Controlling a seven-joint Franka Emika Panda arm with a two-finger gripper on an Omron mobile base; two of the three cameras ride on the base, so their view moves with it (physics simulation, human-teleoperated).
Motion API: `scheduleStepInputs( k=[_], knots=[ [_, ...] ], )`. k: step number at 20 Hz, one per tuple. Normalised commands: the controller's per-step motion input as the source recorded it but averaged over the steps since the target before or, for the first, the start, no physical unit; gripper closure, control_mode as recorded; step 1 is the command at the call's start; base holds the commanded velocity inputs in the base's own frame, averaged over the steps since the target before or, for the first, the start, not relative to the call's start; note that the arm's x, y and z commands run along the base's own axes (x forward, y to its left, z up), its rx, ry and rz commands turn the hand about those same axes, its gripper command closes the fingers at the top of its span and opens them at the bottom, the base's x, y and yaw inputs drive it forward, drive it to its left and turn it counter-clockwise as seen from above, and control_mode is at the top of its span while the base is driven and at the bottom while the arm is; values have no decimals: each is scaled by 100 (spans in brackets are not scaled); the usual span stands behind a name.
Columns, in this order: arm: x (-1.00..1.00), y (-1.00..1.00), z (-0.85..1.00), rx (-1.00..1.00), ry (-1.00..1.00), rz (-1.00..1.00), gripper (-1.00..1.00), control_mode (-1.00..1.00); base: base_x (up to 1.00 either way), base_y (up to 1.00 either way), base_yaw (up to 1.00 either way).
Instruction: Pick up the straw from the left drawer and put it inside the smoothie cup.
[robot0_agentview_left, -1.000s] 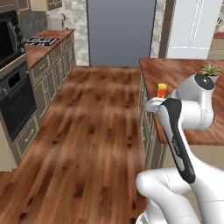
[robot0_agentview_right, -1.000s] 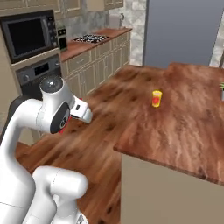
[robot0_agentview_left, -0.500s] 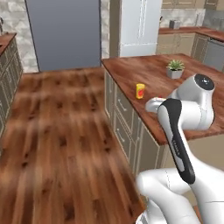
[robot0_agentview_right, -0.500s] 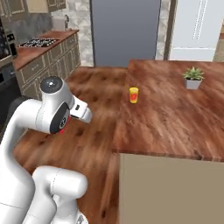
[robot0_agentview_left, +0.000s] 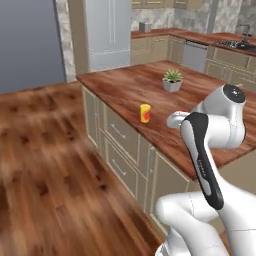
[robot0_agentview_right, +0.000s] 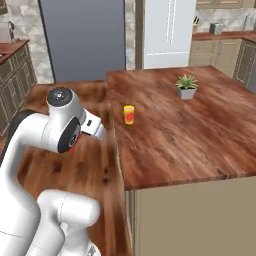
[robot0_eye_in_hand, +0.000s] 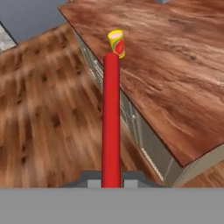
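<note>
A thin red straw (robot0_eye_in_hand: 111, 122) stands clamped in my gripper (robot0_eye_in_hand: 112, 181), which is shut on its lower end. Its tip points up the hand view toward the small yellow smoothie cup (robot0_eye_in_hand: 116, 43). That cup (robot0_agentview_left: 145, 113) stands upright near the edge of the wooden island top (robot0_agentview_left: 150, 82), and the right base view shows the cup (robot0_agentview_right: 129, 114) a short way beyond my hand. The hand hangs off the island's edge, over the floor. Shut drawers with silver bar handles (robot0_agentview_left: 119, 132) line the island front; I cannot tell which one is the left drawer.
A potted plant (robot0_agentview_left: 172, 80) in a grey-white pot (robot0_agentview_right: 186, 92) sits farther back on the island. A pale fridge (robot0_agentview_right: 167, 32) and a grey panel (robot0_agentview_right: 82, 40) stand behind. Wooden floor (robot0_agentview_left: 45, 165) lies open left of the island.
The whole picture has swung as the base drove, so the island, cup and plant now sit closer and more central. The arm keeps its pose, still holding the straw.
</note>
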Motion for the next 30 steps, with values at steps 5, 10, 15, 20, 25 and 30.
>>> scheduleStepInputs(
  k=[5,10,15,20,25,30],
  knots=[
    [0,0,0,0,0,0,100,100,40,64,-48],
    [0,0,0,0,0,0,100,100,34,58,-49],
    [0,0,0,0,0,0,100,100,35,61,-49],
    [0,0,0,0,0,0,100,100,23,70,-47],
    [0,0,0,0,0,0,100,100,1,84,-41],
    [0,0,0,0,0,0,100,100,0,84,-36]
  ],
)
